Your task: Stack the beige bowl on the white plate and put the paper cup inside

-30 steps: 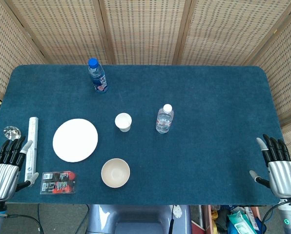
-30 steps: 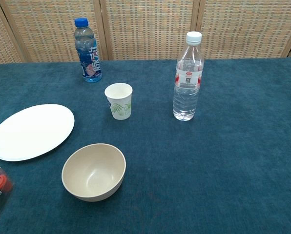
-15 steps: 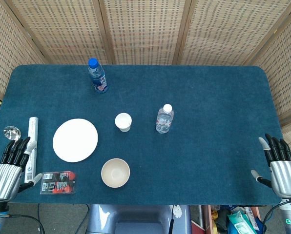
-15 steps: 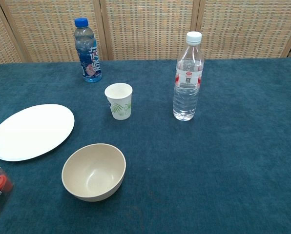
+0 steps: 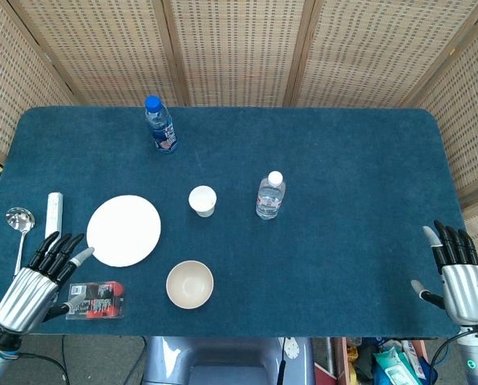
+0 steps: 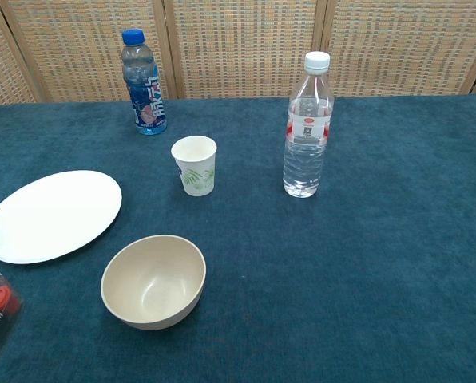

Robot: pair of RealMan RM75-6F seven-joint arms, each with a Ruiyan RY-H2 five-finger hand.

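The beige bowl (image 5: 190,284) (image 6: 153,280) sits upright and empty near the table's front edge. Just left of it and a bit further back lies the white plate (image 5: 124,230) (image 6: 51,214), bare. The paper cup (image 5: 202,200) (image 6: 195,165) stands upright behind the bowl. My left hand (image 5: 38,281) hovers at the front left corner, fingers spread, holding nothing, beside the plate's front-left rim. My right hand (image 5: 459,273) stays at the front right edge, fingers apart and empty. Neither hand shows in the chest view.
A clear water bottle (image 5: 269,196) (image 6: 307,125) stands right of the cup. A blue-capped bottle (image 5: 160,125) (image 6: 144,82) stands at the back. A red-and-black packet (image 5: 97,299), a white tube (image 5: 54,210) and a metal spoon (image 5: 18,225) lie at the left.
My left hand has moved right and turned toward the plate, uncovering the spoon but covering part of the tube. The right hand has barely shifted. The bowl, plate and cup are unmoved.
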